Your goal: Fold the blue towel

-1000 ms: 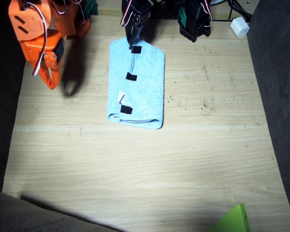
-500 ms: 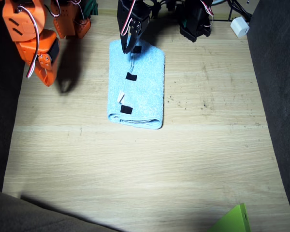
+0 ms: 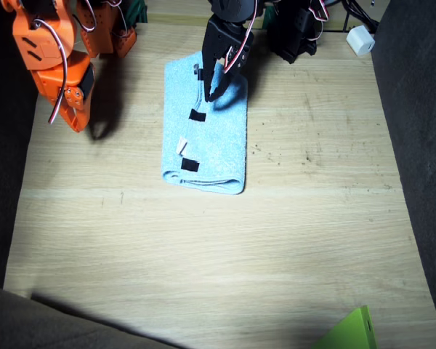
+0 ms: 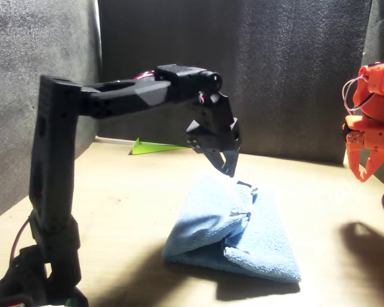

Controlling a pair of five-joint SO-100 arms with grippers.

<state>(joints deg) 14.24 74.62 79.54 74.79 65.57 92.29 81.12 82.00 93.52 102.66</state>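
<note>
The blue towel (image 3: 212, 134) (image 4: 233, 236) lies folded in a long strip on the wooden table, with black tape marks and a small white tag along its inner edge. My left gripper (image 3: 215, 93) (image 4: 230, 169), on the black arm, hangs just above the towel's far end. Its jaws look shut, with nothing between them and no cloth lifted. My right gripper (image 3: 75, 122) (image 4: 365, 174), on the orange arm, hangs off to the side of the towel, well apart from it, shut and holding nothing.
A green sheet's corner (image 3: 351, 331) (image 4: 155, 147) pokes in at the near table edge. A white plug block (image 3: 360, 40) sits at the far corner. Dark cloth walls border the wooden table (image 3: 203, 247). The arm bases stand along the far edge.
The left gripper has left the towel's far inner edge, moving up and across over the towel's far end. The right arm has shifted slightly. The towel lies as before.
</note>
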